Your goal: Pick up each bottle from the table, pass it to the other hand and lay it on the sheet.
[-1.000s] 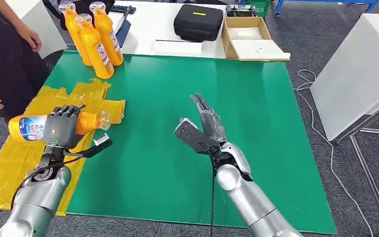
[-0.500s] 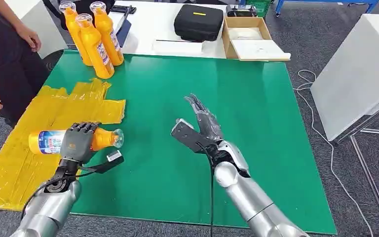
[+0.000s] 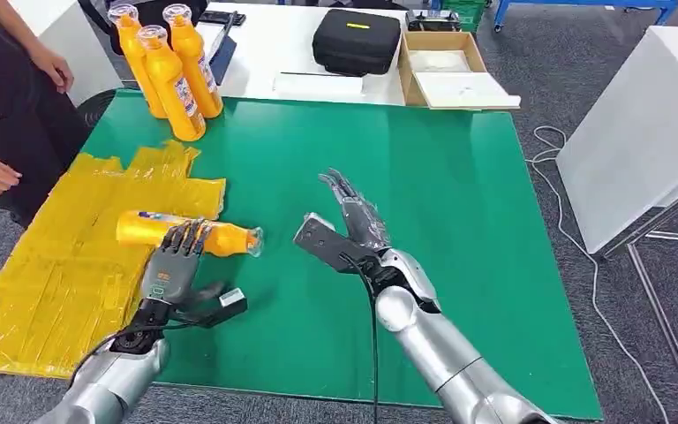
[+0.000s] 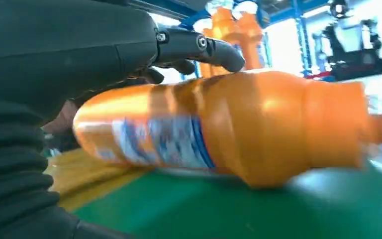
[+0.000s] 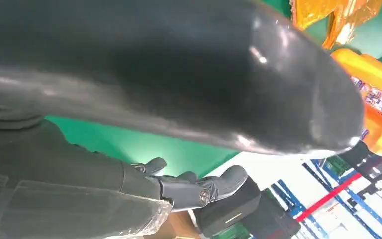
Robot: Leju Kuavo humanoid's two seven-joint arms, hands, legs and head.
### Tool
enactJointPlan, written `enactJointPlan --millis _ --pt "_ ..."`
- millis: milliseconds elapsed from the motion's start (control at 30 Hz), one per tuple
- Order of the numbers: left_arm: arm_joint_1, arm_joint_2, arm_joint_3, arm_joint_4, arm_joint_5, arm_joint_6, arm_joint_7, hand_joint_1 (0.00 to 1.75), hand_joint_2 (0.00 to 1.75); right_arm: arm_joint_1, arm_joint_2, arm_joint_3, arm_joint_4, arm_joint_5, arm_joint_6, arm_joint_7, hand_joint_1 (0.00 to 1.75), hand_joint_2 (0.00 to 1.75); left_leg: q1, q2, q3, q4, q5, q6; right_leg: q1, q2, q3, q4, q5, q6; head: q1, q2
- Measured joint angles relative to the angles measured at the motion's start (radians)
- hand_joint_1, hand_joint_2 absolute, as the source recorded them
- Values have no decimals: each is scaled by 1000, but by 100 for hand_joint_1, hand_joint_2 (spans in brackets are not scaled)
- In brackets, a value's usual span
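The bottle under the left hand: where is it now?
Head view: the bottle lies sideways under the open left hand, straddling the yellow sheet's right edge.

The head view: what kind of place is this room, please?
Probably a robot test lab or workshop. A green mat covers a work table, a black zipped equipment case and an open cardboard box sit behind it, and cables trail over the grey carpet floor.
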Motion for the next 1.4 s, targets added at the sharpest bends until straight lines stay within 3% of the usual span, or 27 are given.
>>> enactJointPlan --millis 233,367,433,500,600,767,1133,1400 --pt "-4 -9 56 8 126 0 -130 0 0 0 2 -1 6 16 2 4 0 0 0 1 0 0 0 0 0 0 0 0 0 0 0 0" --pt "-32 -22 181 11 407 -5 -412 0 0 1 12 -3 11 23 -5 -4 0 0 1 1 0 0 0 0 0 0 -1 0 0 0 0 0" --pt "-60 -27 222 13 565 -32 -485 0 0 1 18 -11 16 24 -10 -19 0 0 1 1 0 0 0 0 0 0 0 0 0 0 0 0" --pt "-79 -27 225 -2 681 -84 -496 0 0 1 25 -20 21 24 -19 -38 0 0 1 1 0 0 0 0 0 0 0 0 0 0 0 0" --pt "-89 -24 212 -83 984 -282 -493 0 0 1 32 -46 31 3 -54 -103 0 0 1 1 0 0 1 0 0 0 0 0 0 0 0 0" --pt "-100 -20 139 -278 1369 -579 -409 0 0 7 54 -111 45 -103 -109 -306 0 0 0 1 0 0 1 0 0 0 0 0 0 0 0 0" --pt "-151 -118 -88 -321 1582 -703 -416 0 0 21 147 -153 106 -229 -182 -524 0 0 -1 0 -1 0 1 1 0 -1 0 0 1 1 0 0" --pt "-157 -164 -144 -320 1597 -699 -409 0 0 21 187 -156 147 -246 -194 -545 0 0 0 1 0 0 1 1 0 -1 0 0 1 1 0 0"
